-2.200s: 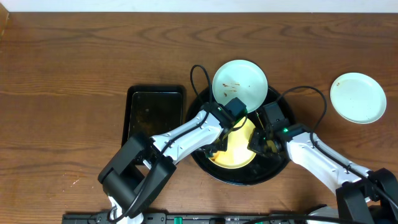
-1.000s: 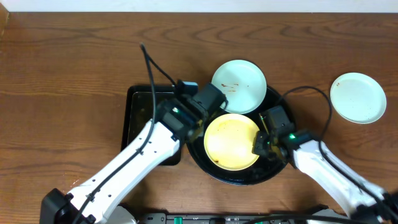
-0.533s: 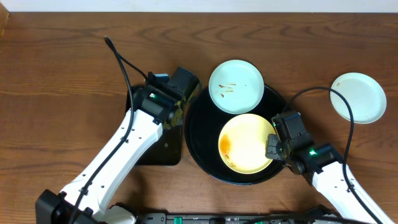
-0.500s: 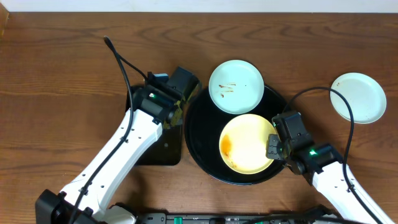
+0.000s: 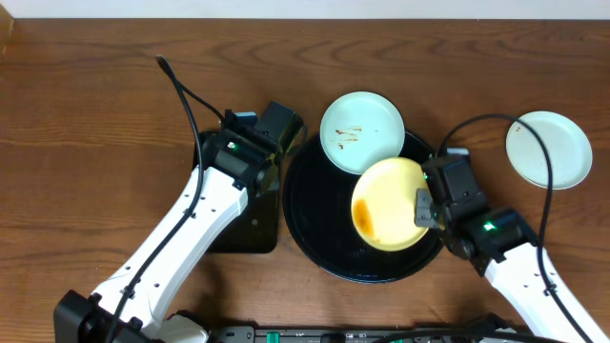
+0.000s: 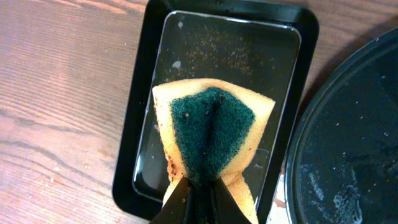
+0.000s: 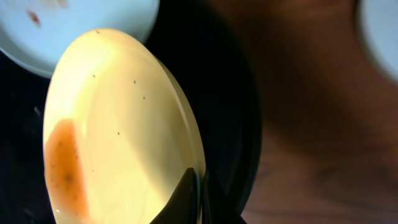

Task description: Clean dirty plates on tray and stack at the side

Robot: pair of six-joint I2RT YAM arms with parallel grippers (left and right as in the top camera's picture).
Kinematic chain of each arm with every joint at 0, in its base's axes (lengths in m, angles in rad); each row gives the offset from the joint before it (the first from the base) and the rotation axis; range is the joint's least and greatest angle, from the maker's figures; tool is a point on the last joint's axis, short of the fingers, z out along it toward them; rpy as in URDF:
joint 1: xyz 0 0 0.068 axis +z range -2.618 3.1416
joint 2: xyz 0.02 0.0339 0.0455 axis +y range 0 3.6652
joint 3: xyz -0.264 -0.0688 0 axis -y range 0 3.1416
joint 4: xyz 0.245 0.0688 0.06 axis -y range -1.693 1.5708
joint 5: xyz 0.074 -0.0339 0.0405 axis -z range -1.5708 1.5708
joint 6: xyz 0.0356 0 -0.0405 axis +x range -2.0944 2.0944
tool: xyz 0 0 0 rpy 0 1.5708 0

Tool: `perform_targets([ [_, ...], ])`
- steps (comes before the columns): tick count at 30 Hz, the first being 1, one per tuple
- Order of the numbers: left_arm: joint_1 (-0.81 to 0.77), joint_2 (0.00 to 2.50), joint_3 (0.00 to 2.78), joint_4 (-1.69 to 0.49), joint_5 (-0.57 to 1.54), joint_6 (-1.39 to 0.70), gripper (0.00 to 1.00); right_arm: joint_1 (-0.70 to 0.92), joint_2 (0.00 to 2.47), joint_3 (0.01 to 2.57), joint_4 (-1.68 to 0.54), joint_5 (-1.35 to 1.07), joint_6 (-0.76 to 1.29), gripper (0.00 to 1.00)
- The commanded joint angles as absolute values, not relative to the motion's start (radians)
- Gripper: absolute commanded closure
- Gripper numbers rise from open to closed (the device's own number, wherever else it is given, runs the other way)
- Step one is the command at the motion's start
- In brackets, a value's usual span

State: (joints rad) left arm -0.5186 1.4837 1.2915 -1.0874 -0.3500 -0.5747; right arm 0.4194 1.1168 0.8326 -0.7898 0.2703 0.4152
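Looks like a robotics lab bench: plain wood-grain worktop [image 5: 95, 114] against a white wall [image 5: 286, 8], a white left arm [image 5: 191, 224] and right arm [image 5: 534, 281] trailing loose black cables [image 5: 187, 95], a black rail [image 5: 286, 335] along the near edge.

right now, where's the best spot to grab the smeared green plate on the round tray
Probably the far rim of the green plate, pinched from above: it is shallow, that edge juts past the tray rim, and its near right side is crowded by the yellow plate tilted in the right gripper.
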Motion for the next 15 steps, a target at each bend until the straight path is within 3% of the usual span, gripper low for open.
perform_targets([
  [1,-0.501,1.483,1.275,-1.073,-0.366,-0.565,0.93,0.415,1.106,0.928,-0.801,0.357,0.366,0.98],
  [9,-0.465,1.498,1.246,-1.057,-0.337,-0.557,0.93,0.465,1.106,1.082,-0.878,0.522,0.248,0.99],
  [13,-0.458,1.514,1.246,-1.05,-0.314,-0.546,0.92,0.477,1.106,1.116,-0.938,0.417,0.318,0.99],
  [15,-0.457,1.518,1.245,-1.049,-0.314,-0.546,0.93,0.474,1.11,1.114,-0.979,0.337,0.451,0.82],
])
